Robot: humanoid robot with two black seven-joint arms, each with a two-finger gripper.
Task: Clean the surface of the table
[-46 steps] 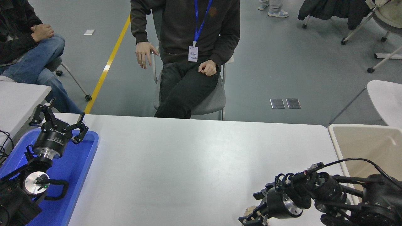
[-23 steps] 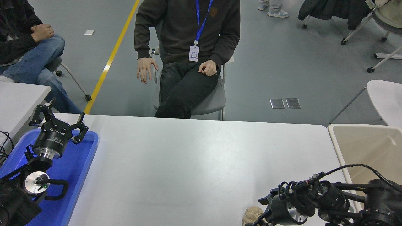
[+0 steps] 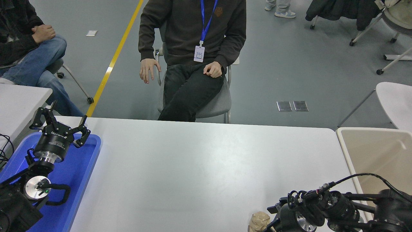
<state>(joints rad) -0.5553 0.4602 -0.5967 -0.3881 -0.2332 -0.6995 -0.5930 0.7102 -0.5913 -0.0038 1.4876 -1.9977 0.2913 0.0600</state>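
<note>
Here, 1 crumpled wad (image 3: 259, 221) lies on the table surface (image 3: 199, 167); 1 blue tray (image 3: 75, 170) and 1 beige bin (image 3: 376, 154) hold nothing visible; left gripper (image 3: 59, 124) spread wide, right gripper (image 3: 273, 222) fingers hidden, cannot tell.

Table surface (image 3: 199, 167) spanned the middle, tray (image 3: 75, 180) on its left end under the left gripper (image 3: 59, 124), bin (image 3: 376, 154) off its right edge, crumpled lump (image 3: 259, 220) at the near edge just left of the right gripper (image 3: 273, 222), seated person (image 3: 193, 58) beyond the far side.

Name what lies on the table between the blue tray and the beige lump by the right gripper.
Nothing: in the head view the table surface is bare from the blue tray to the beige lump.
</note>
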